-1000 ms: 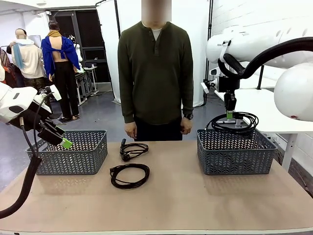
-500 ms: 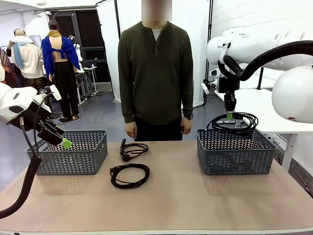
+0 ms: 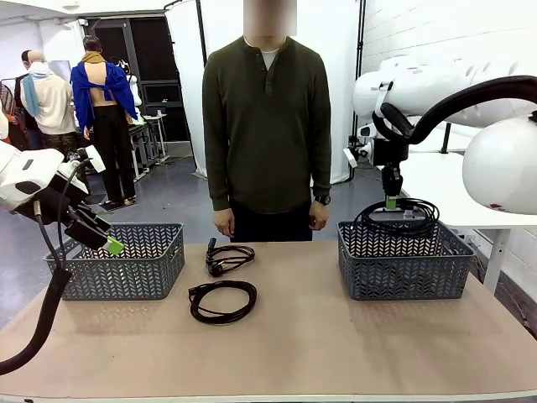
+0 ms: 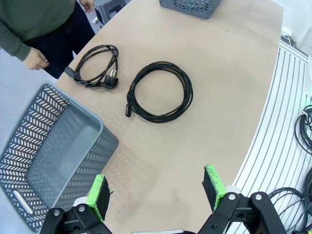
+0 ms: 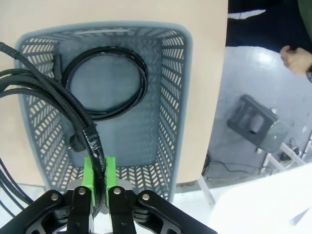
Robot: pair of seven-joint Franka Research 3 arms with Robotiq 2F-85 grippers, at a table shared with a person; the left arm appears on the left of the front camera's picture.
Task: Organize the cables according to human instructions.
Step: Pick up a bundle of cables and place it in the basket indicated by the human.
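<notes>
Two coiled black cables lie on the table: one near the person, one closer to the front. My right gripper hangs above the right grey basket, shut on a coiled cable. Another coiled cable rests on that basket's floor. My left gripper stands open, nothing between its pads, over the near edge of the left basket.
A person in a dark green shirt stands at the far side, hands down. The left basket is empty inside. Bare tabletop lies in front of the baskets.
My right gripper has lowered slightly with its cable above the right basket. The left arm and the table's cables have not moved.
</notes>
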